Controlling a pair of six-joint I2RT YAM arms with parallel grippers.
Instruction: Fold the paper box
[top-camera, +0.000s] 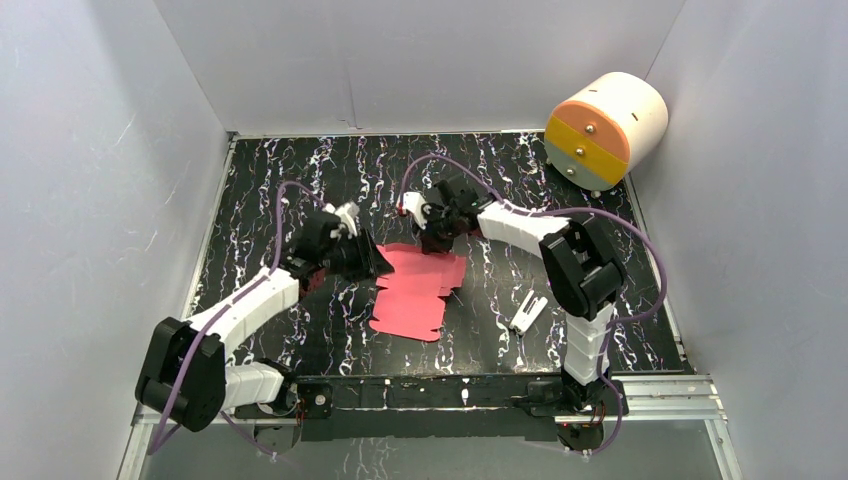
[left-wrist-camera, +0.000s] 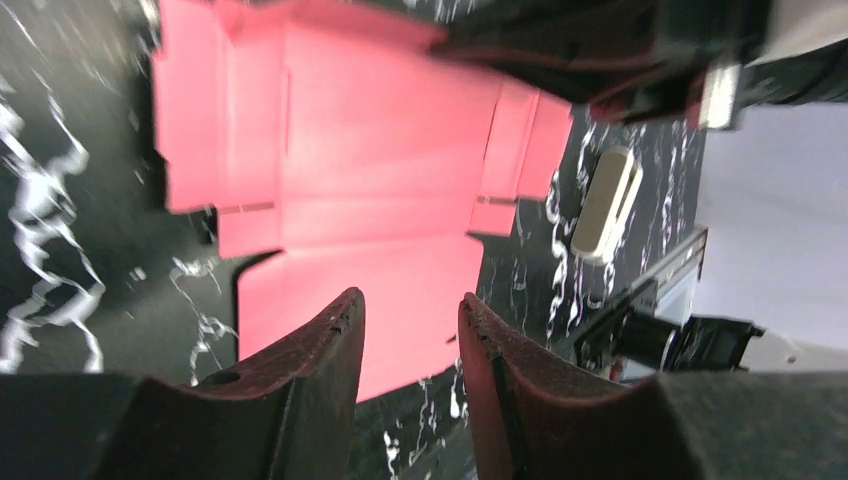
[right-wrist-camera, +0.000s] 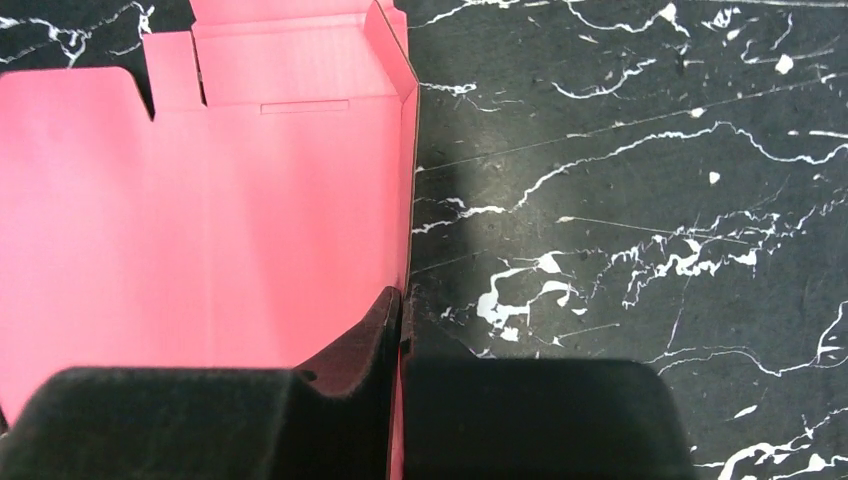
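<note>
Right gripper (right-wrist-camera: 398, 300): you're pinched shut on the raised side flap of the paper box (right-wrist-camera: 250, 200).
Left gripper (left-wrist-camera: 410, 300): jaws apart, holding nothing, poised at the sheet's left edge; blur hides whether it touches.
Paper box: mostly flat on the table (top-camera: 300, 180), between your arms.
Risk: lift that flap now and the unpinned sheet may slide instead of folding, or buckle off its crease.

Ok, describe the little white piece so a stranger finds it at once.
Start at the black marbled tabletop. Right of the flat pink-red card sheet lies a small white oblong clip-like piece. It is far smaller than the white-and-orange cylinder.
</note>
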